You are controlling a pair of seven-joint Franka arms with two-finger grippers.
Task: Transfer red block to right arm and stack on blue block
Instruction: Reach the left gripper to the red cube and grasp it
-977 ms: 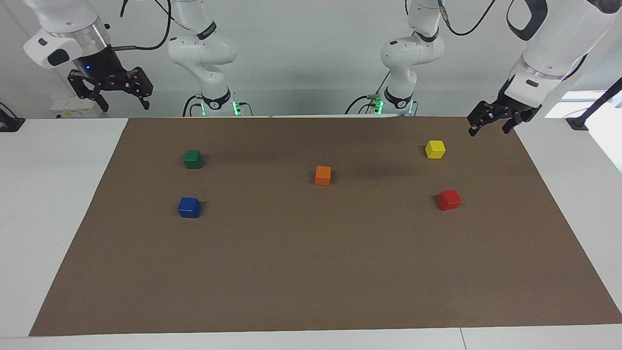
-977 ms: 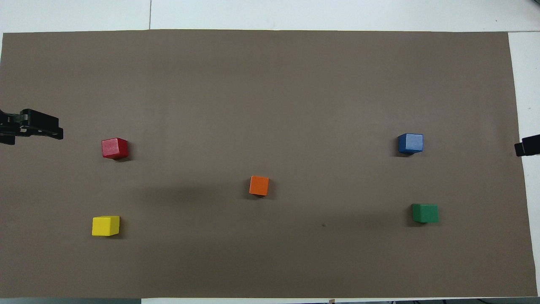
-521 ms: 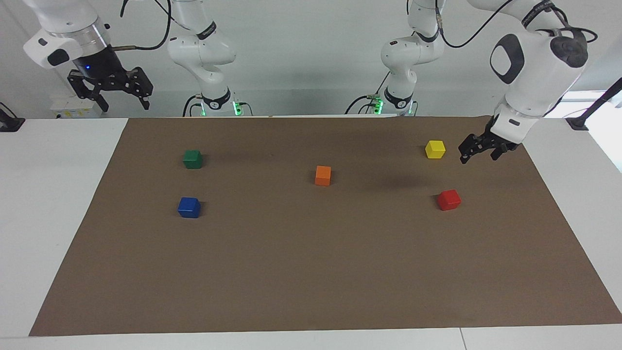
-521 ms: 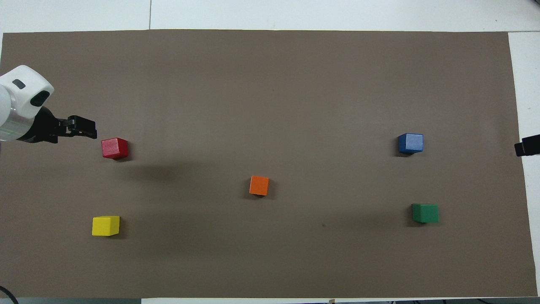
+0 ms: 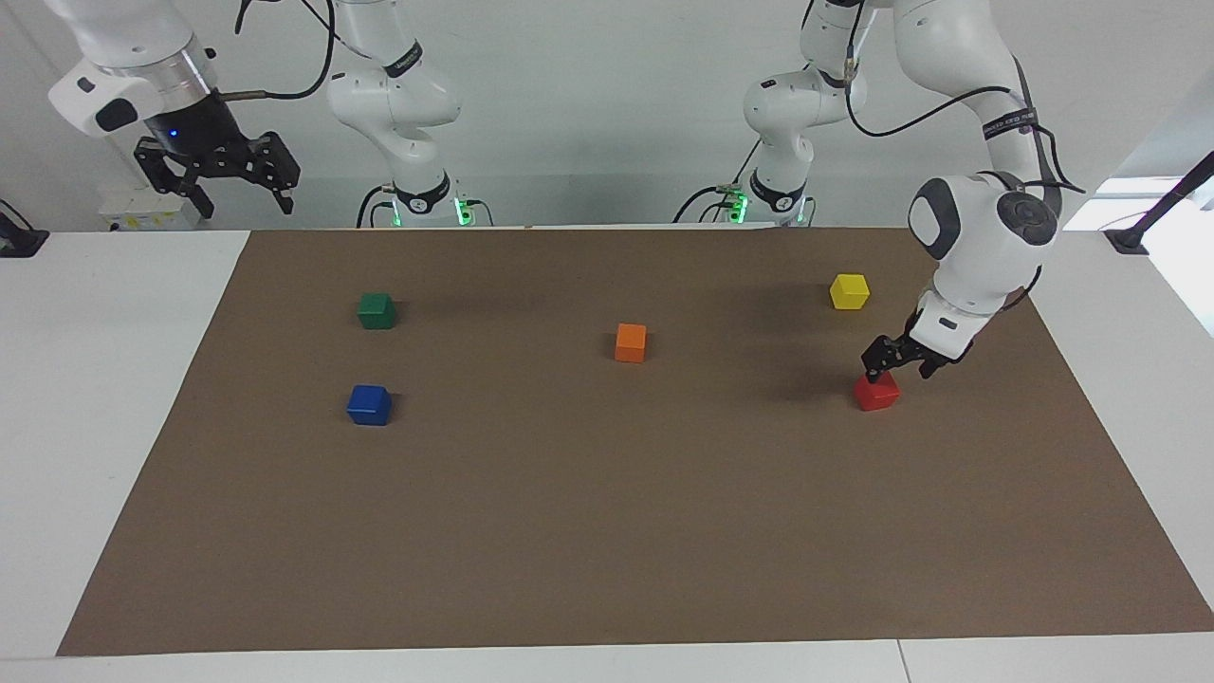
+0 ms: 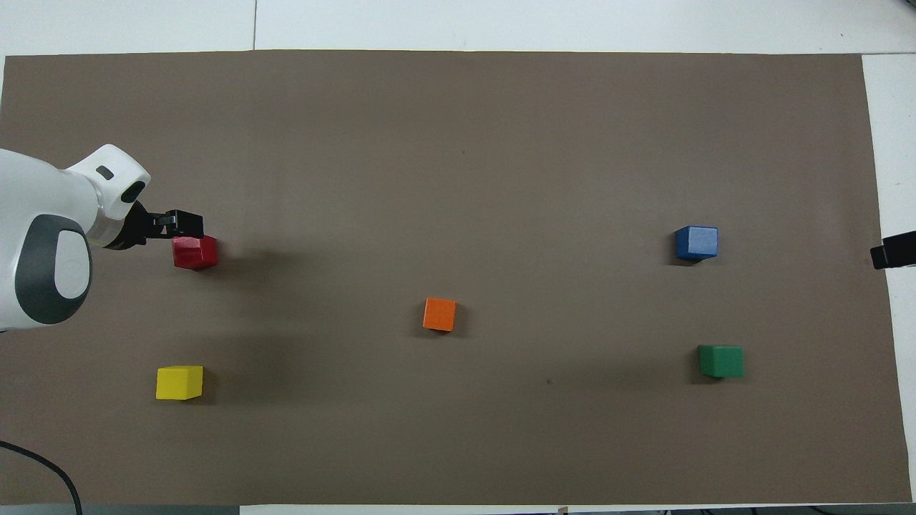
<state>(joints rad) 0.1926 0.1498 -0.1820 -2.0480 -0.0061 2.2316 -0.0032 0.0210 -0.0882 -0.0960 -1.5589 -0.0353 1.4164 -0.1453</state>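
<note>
The red block [image 5: 876, 391] sits on the brown mat [image 5: 607, 531] toward the left arm's end; it also shows in the overhead view [image 6: 195, 253]. My left gripper [image 5: 896, 367] is open and hangs just over the block's top, at its edge nearer the robots, and is not closed on it; in the overhead view the left gripper [image 6: 184, 224] overlaps the block's corner. The blue block [image 5: 369, 404] [image 6: 696, 242] sits toward the right arm's end. My right gripper [image 5: 216, 185], with its blue light, is open and waits raised over that end of the table; only its tip shows in the overhead view [image 6: 893, 251].
An orange block [image 5: 630, 342] [image 6: 439, 314] sits mid-mat. A yellow block [image 5: 849, 291] [image 6: 179, 382] lies nearer the robots than the red block. A green block [image 5: 377, 310] [image 6: 720, 360] lies nearer the robots than the blue block.
My left arm has swung in from the mat's edge and come down to just over the red block. The right arm and all blocks have stayed put.
</note>
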